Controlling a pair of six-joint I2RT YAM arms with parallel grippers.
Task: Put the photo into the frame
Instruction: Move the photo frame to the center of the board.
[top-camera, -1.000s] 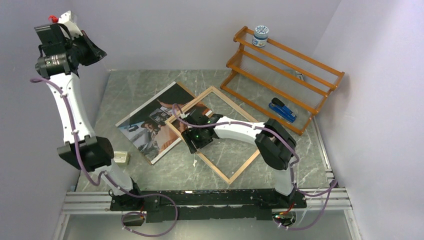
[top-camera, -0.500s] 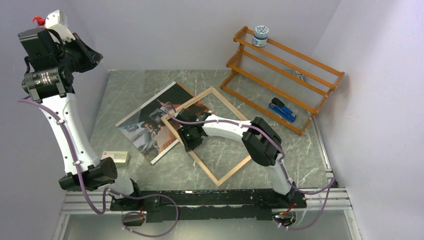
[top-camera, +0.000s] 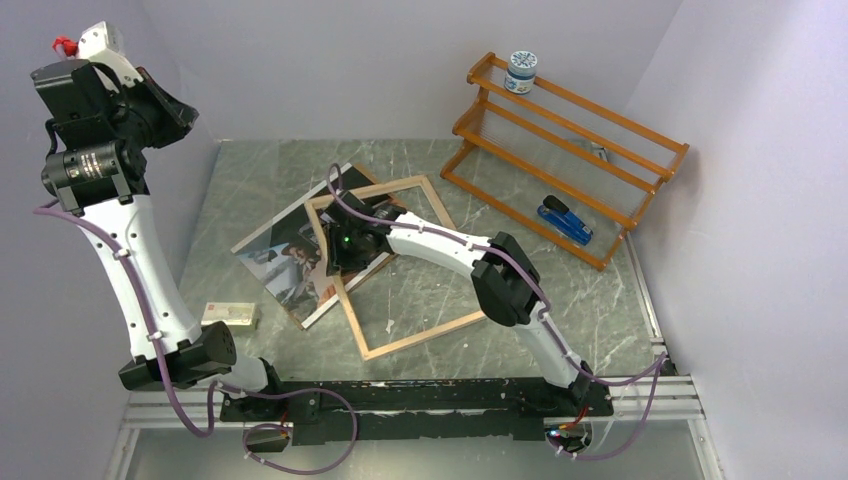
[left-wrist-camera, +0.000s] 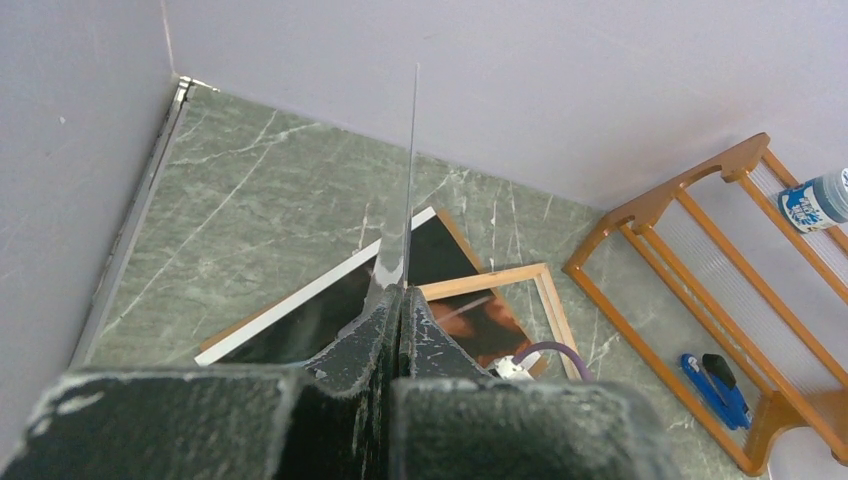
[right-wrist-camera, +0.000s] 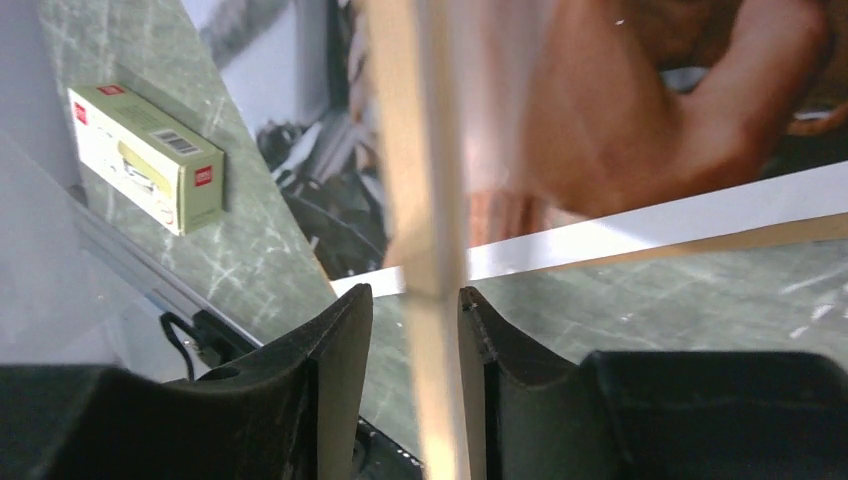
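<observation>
My right hand (right-wrist-camera: 415, 292) is narrowed around one wooden rail of the frame (top-camera: 425, 337), a finger on each side. The photo (top-camera: 285, 255) lies face up on the bench (top-camera: 260, 180) beneath that hand, the frame overlapping it. A green box (right-wrist-camera: 150, 160) lies left of my right hand. My left hand (left-wrist-camera: 400, 305), raised high off to the left, is pinched shut on a thin clear pane (left-wrist-camera: 411, 170) standing edge-on.

Green white-veined table (top-camera: 260, 180), orange rack (top-camera: 590, 104), pale wood frame (top-camera: 425, 337), dark orange-tan photo (top-camera: 290, 260).

Soft, even light; the frame (right-wrist-camera: 418, 150) blurs close up (right wrist).
</observation>
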